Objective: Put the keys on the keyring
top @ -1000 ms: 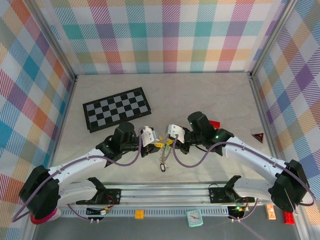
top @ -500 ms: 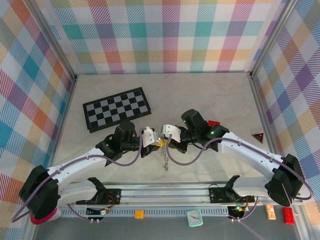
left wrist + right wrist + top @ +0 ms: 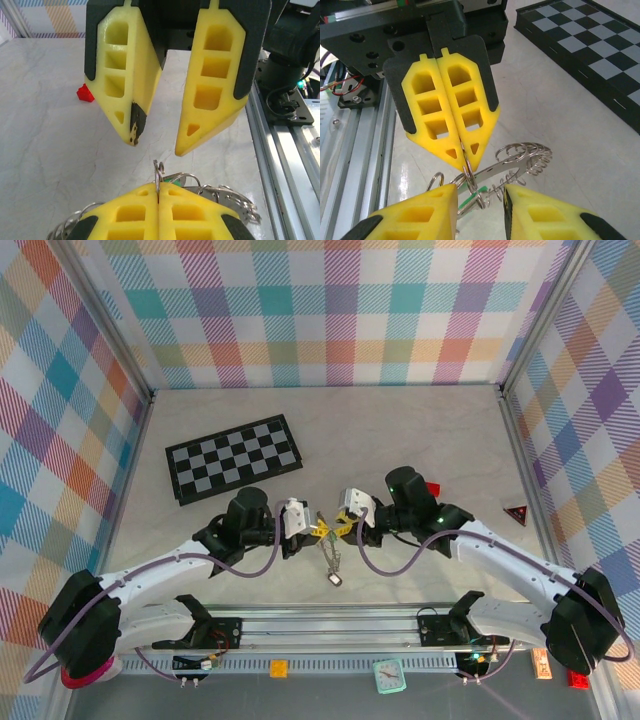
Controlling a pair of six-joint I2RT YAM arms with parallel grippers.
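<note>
My left gripper (image 3: 314, 524) is shut on a thin loop of the silvery keyring (image 3: 520, 162), held above the table. The loop stands up from between its closed tips (image 3: 159, 192). The keyring's wavy coils (image 3: 235, 200) trail to the right, and its chain hangs down (image 3: 330, 555). A green-headed key (image 3: 470, 199) lies among the loops, its green head peeking out (image 3: 176, 179). A dark-headed key (image 3: 336, 580) dangles at the chain's lower end. My right gripper (image 3: 480, 192) is open, its fingers either side of the loops just below the left gripper's tips (image 3: 463, 154), gripping nothing.
A black-and-white chessboard (image 3: 233, 457) lies at the back left. A small red block (image 3: 429, 488) sits behind the right arm, and a red triangle (image 3: 516, 513) is by the right wall. The metal rail (image 3: 330, 625) runs along the near edge.
My right gripper has opened and drawn back a little to the right. The left gripper has closed and stays shut on the keyring, whose chain and dark key now hang slightly lower.
</note>
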